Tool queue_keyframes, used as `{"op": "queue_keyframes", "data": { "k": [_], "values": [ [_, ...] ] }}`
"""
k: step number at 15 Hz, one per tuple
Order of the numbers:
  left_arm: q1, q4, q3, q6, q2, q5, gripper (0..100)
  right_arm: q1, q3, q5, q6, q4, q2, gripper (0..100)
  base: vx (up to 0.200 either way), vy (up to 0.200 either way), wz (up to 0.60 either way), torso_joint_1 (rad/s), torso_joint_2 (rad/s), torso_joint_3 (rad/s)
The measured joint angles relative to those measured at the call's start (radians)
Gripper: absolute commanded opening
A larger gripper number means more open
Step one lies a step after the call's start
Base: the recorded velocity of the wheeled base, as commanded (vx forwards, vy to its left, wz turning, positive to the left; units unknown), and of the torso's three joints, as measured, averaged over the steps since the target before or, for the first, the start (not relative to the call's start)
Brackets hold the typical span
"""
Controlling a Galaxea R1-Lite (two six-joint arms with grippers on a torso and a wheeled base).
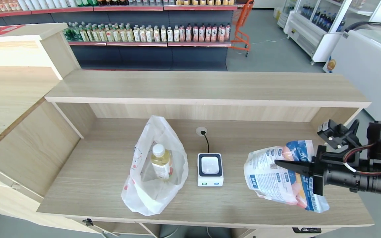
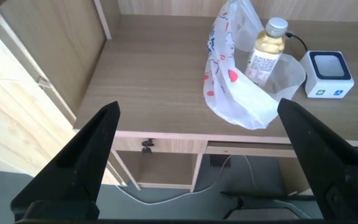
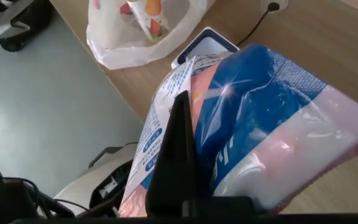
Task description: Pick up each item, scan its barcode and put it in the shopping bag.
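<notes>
While pinching pack (image 1: 270, 177) in R gripper (image 1: 288, 167), could slip or sag near scanner (image 1: 210, 169) from limp film & loose hold, spoiling read. L gripper (image 2: 199, 109) spread, empty.

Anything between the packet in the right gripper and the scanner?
Nothing visible. The packet, held in the right gripper, has only bare counter between it and the scanner.

Left pincer (image 2: 197, 109) gapes wide (fully spread); right pincer (image 1: 288, 165), pointing leftward, clamps a packet (image 1: 270, 177).
</notes>
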Motion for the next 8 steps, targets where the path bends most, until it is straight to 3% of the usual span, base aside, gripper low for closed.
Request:
{"op": "queue_keyframes", "data": {
  "k": [1,8],
  "values": [
    [0.000,0.000,0.000,0.000,0.000,0.000,100,-0.004,-0.021,-0.001,-0.031,-0.021,0.036,0,0.000,0.200,0.00,-0.002,0.00,0.002],
    [0.000,0.000,0.000,-0.004,0.000,0.001,100,-0.011,-0.274,0.050,-0.356,-0.070,0.303,0,0.000,0.000,0.00,0.000,0.00,0.000]
  ]
}}
